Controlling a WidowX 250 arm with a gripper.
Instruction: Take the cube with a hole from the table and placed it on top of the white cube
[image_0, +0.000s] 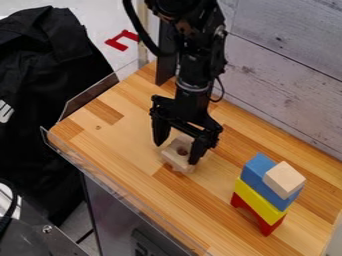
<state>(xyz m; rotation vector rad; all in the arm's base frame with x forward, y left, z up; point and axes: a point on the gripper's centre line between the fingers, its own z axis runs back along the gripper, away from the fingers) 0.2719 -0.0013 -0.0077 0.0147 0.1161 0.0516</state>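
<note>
Arm comes in from the top edge; gripper (177, 154) hangs a little above centre of the frame, pointing down. Jaws wide, one on each side of the holed cube (176, 160); can't tell if either touches it. Holed cube sits near the middle of the frame, on the wood table (120, 147), pale wood, hole showing on its upper face. Stack at lower right, well apart from the gripper: red arch (266, 227) at the bottom, yellow block (257, 200) on it, blue block (256, 168) on the yellow, white cube (285, 179) on top, looks like pale bare wood. White cube is toward the right side of the blue block. Grey plank wall (287, 75) at upper right. Red mark (121, 40) on the pale surface at upper left.
</note>
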